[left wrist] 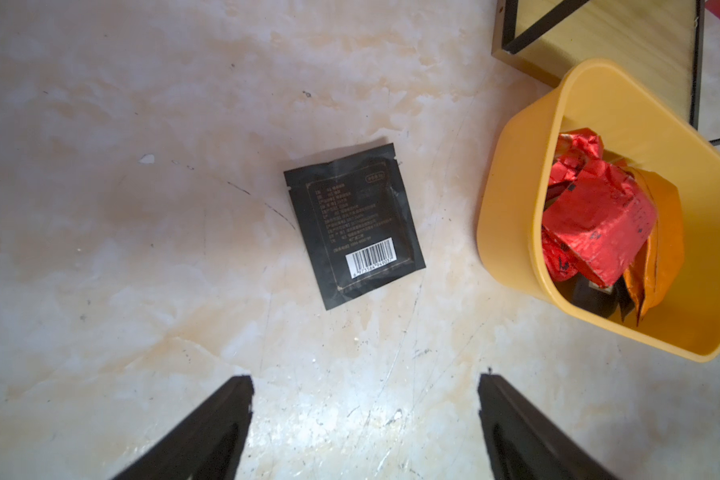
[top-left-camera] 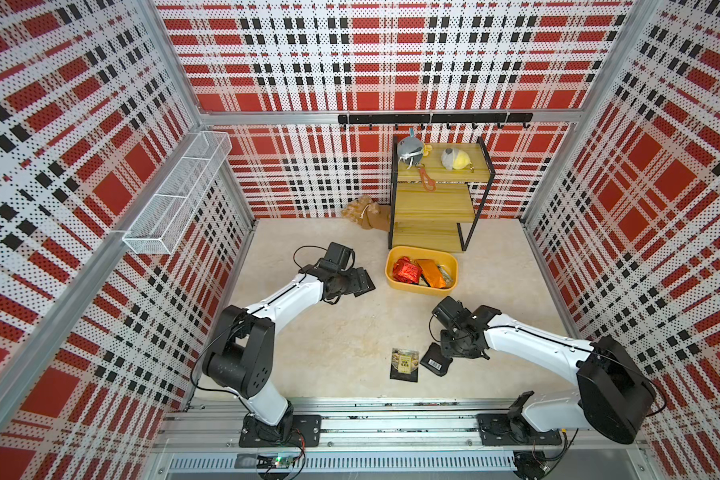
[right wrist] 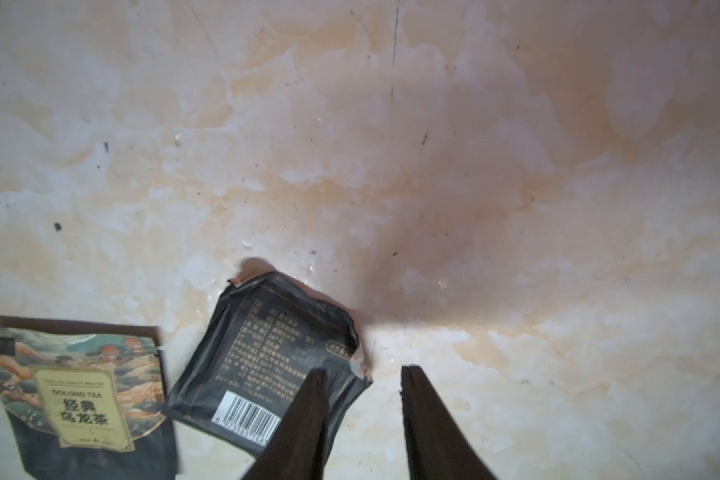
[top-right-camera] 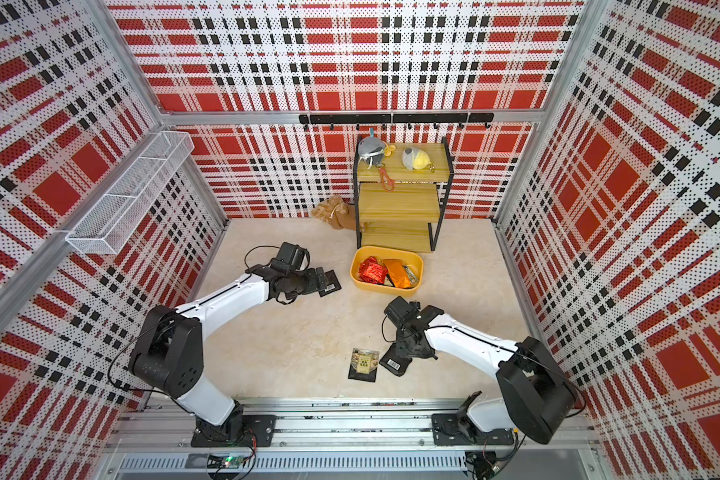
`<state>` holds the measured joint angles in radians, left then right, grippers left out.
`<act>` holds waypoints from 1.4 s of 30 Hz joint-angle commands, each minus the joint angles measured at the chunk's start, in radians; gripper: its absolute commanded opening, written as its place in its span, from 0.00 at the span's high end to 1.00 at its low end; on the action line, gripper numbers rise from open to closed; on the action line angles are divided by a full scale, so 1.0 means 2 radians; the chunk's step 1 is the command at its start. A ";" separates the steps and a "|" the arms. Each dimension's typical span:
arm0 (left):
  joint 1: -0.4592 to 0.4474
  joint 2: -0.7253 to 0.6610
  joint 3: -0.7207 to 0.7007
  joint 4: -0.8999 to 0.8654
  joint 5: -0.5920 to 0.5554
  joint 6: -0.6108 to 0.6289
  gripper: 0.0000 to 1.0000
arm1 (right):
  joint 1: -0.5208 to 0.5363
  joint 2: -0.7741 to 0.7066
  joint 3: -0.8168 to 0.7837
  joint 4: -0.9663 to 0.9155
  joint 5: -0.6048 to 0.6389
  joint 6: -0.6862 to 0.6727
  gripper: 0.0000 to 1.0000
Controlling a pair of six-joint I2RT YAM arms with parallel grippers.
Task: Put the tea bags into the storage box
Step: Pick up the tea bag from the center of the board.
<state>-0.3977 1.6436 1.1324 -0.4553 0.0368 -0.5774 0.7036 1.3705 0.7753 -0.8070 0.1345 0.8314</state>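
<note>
The right claw (right wrist: 362,370), released and part-spread, hangs over the barcode tea bag (right wrist: 267,365) on the tabletop (top-left-camera: 341,332), one finger above its corner. In a top view the storage box (top-left-camera: 425,252) lies at its 12 o'clock, the labelled tea bag (top-left-camera: 405,365) at 9. The left claw (left wrist: 364,378), spread wide, faces another black sachet (left wrist: 352,224).

storage box (left wrist: 506,208): smooth plastic | tea bags (left wrist: 599,220): crinkled glossy foil | shelf (top-left-camera: 433,203): wood

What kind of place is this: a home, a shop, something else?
Most likely a robot test booth: plaid perforated wall panels in an aluminium frame enclose a marble-look tabletop, and the left arm and right arm are bolted to a rail at its front.
</note>
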 commanded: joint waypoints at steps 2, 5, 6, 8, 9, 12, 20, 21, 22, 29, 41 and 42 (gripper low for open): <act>0.005 -0.009 -0.003 0.009 -0.001 0.008 0.09 | -0.006 -0.007 -0.014 -0.008 0.004 0.015 0.65; 0.005 -0.007 -0.003 0.010 0.002 0.009 0.09 | -0.007 0.007 -0.017 -0.003 0.001 0.010 0.69; 0.005 -0.007 -0.003 0.010 0.002 0.009 0.09 | -0.006 0.010 -0.018 0.002 -0.003 0.007 0.70; 0.005 -0.009 -0.005 0.011 0.001 0.008 0.09 | -0.006 0.012 -0.022 0.010 -0.007 0.004 0.71; 0.005 -0.010 -0.006 0.011 0.000 0.008 0.09 | -0.006 0.011 -0.023 0.013 -0.007 0.004 0.71; 0.005 -0.012 -0.010 0.013 0.000 0.006 0.09 | -0.007 0.000 -0.021 0.010 -0.004 0.005 0.71; 0.005 -0.012 -0.012 0.014 0.002 0.003 0.09 | -0.007 -0.016 -0.024 0.025 -0.013 0.002 0.72; 0.005 -0.011 -0.012 0.015 0.001 0.002 0.09 | -0.006 -0.014 -0.025 0.027 -0.015 0.000 0.72; 0.005 -0.012 -0.012 0.015 0.001 0.002 0.09 | -0.006 -0.013 -0.025 0.030 -0.017 -0.001 0.72; 0.005 -0.012 -0.013 0.015 0.000 0.003 0.09 | -0.006 0.008 -0.029 0.037 -0.019 -0.006 0.75; 0.005 -0.013 -0.015 0.015 -0.001 0.003 0.09 | -0.006 0.027 -0.039 0.054 -0.028 -0.012 0.81; 0.005 -0.012 -0.016 0.015 -0.001 0.003 0.09 | -0.006 0.028 -0.040 0.054 -0.027 -0.011 0.82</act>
<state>-0.3931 1.6432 1.1149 -0.4370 0.0402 -0.5755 0.6952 1.4139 0.7033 -0.7155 0.0834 0.8165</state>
